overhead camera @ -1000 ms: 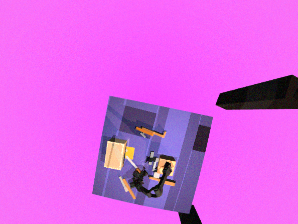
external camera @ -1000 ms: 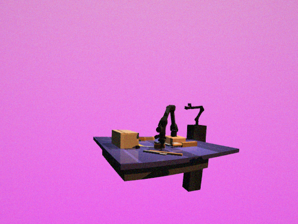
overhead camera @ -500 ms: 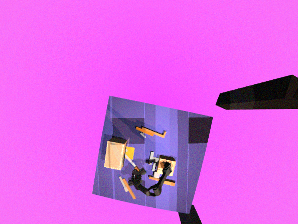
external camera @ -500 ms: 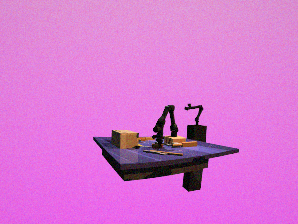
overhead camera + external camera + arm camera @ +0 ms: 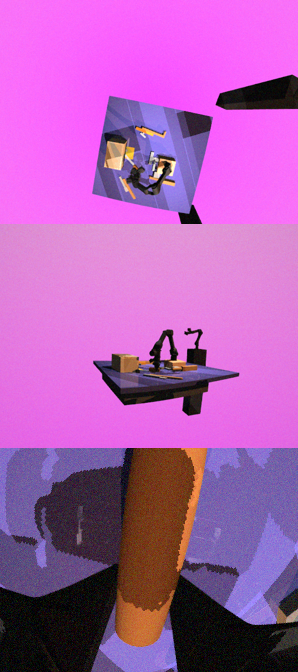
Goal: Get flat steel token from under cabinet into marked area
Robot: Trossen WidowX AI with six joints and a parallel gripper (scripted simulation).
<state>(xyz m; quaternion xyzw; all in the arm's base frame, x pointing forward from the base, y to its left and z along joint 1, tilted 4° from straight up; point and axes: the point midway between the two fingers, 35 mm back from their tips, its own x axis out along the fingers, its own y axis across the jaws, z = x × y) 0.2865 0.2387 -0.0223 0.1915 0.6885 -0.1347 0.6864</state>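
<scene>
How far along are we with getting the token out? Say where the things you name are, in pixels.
Done: the gripper (image 5: 136, 169) (image 5: 156, 369) (image 5: 145, 575) is shut on the orange handle (image 5: 135, 166) (image 5: 155, 538) of a tool.
In hand: its pale shaft (image 5: 130, 160) reaches the cabinet's (image 5: 115, 154) (image 5: 129, 363) front edge.
Left: token onto the yellow area (image 5: 130, 152), tool down, gripper open and clear. I can't make out the token.

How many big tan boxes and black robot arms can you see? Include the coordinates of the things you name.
Tan boxes: 2 (the cabinet (image 5: 115, 155) (image 5: 129, 364), the block (image 5: 171, 172) (image 5: 176, 363))
Black arms: 2 (the table arm (image 5: 158, 184) (image 5: 157, 345), the far arm (image 5: 200, 333))
Total: 4
</scene>
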